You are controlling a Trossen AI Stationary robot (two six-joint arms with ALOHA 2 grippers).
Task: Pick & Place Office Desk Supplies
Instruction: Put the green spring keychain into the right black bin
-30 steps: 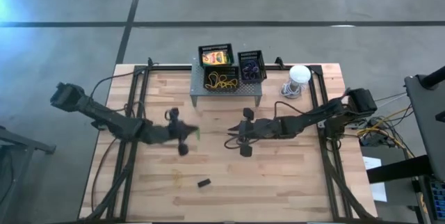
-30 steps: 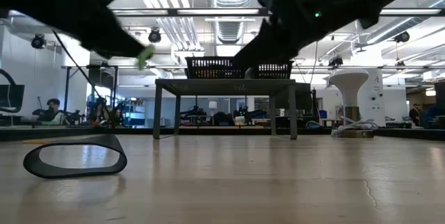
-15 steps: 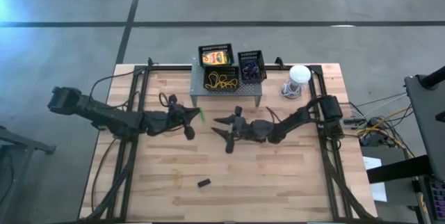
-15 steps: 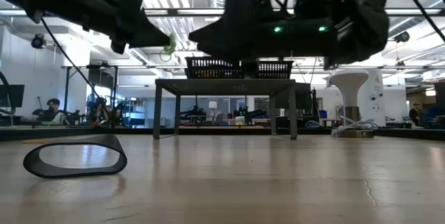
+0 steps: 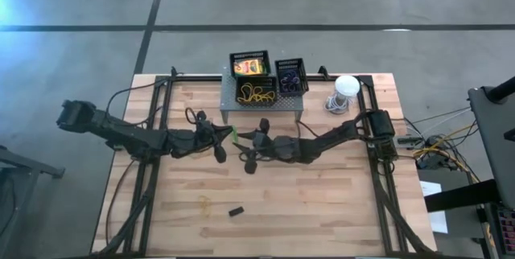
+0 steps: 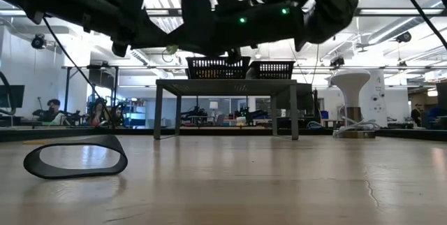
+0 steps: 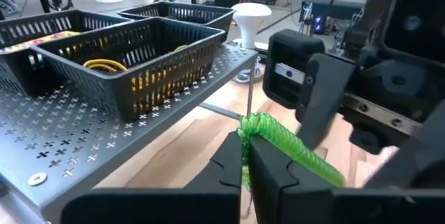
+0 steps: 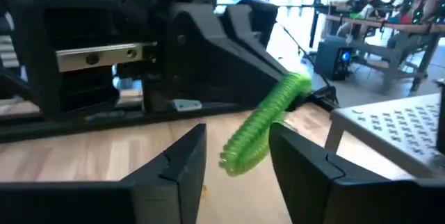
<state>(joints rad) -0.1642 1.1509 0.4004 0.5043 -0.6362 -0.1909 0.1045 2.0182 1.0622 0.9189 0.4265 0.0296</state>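
Left gripper [image 7: 245,165] clamps the green band [image 7: 288,147] mid-air by the shelf [image 5: 261,106]. Right gripper [image 8: 236,156] is spread around its free end, not touching.

No lettering can be read anywhere from here. The yellow-orange crayon box [image 5: 250,67], lying in the black basket [image 5: 249,54] at the back of the grey perforated shelf [image 5: 287,103], carries a printed face, but its words are too small to make out. The same box [image 7: 31,41] shows only a blurred edge of colour close up.
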